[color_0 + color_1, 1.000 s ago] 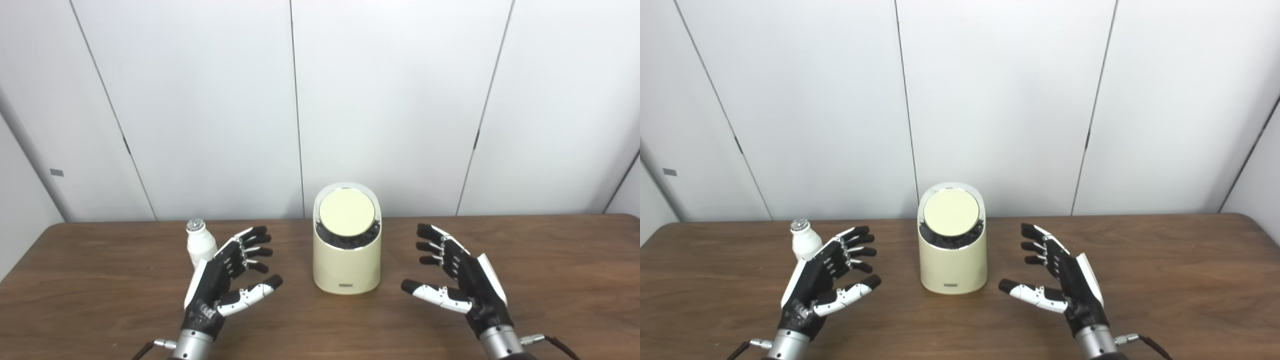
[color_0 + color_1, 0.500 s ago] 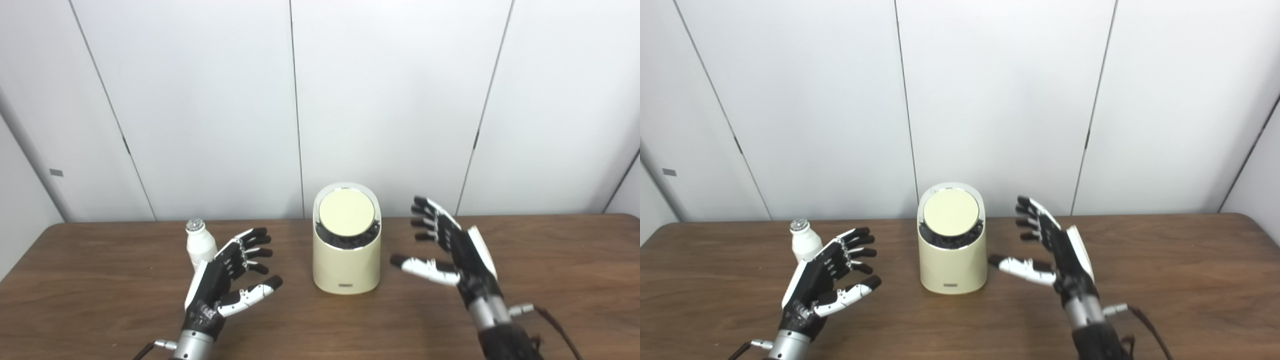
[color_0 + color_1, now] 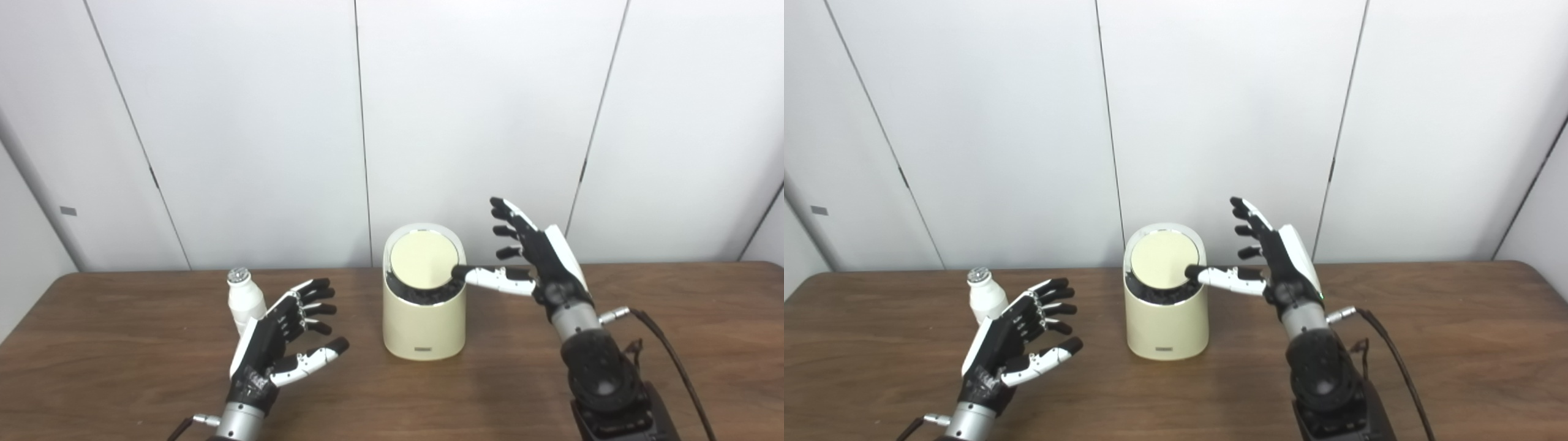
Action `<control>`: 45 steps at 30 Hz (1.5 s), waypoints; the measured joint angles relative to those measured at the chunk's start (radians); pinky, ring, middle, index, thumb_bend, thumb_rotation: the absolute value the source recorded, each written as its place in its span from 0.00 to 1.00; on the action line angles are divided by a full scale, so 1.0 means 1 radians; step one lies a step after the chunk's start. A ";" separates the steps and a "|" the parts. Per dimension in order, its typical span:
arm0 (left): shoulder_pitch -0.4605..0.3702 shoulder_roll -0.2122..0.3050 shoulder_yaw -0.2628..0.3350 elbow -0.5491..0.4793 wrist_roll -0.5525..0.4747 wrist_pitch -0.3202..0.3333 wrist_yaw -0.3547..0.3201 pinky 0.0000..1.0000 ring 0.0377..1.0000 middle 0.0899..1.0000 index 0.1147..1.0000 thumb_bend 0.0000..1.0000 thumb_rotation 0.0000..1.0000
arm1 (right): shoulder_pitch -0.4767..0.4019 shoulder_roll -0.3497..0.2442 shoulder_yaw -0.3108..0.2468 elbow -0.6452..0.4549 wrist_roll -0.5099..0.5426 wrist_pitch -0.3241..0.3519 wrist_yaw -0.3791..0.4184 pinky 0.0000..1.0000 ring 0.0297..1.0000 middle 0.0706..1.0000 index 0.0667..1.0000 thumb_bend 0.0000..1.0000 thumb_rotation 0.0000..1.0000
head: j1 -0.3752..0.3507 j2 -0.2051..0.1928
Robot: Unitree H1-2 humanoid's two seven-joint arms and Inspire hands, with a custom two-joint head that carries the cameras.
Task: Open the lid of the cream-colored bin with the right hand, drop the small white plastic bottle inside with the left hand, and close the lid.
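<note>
We are at the lid-opening step: our right hand [image 3: 539, 257], fingers spread, sets its thumb at the lid [image 3: 424, 260] of the cream bin [image 3: 424, 324], which likely needs pressing next, while our left hand [image 3: 275, 343] waits spread near the white bottle [image 3: 244, 299] on the table [image 3: 122, 367].

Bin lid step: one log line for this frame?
right hand: open, thumb at lid edge | left hand: open | bottle: on table | lid: closed

Two head cameras side by side, looking down and forward across the surface [image 3: 122, 380], probably mid-range, sharing nearly all the scene
</note>
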 measured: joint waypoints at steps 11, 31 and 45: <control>-0.007 -0.007 -0.001 0.012 0.001 -0.018 0.002 0.56 0.68 0.75 0.78 0.71 0.10 | -0.069 0.035 0.047 0.068 -0.099 0.057 0.008 0.70 0.87 0.92 0.88 0.86 0.43 | 0.002 0.003; -0.008 -0.013 -0.006 0.011 0.000 -0.018 0.001 0.56 0.68 0.75 0.78 0.70 0.08 | -0.128 0.036 0.079 0.198 -0.174 0.054 0.003 0.65 0.81 0.87 0.88 0.87 0.33 | 0.002 0.015; -0.008 -0.017 -0.010 -0.004 0.000 -0.016 0.001 0.55 0.68 0.75 0.78 0.71 0.09 | -0.152 0.004 0.112 0.219 -0.186 0.051 -0.004 0.63 0.81 0.87 0.87 0.88 0.24 | 0.005 0.029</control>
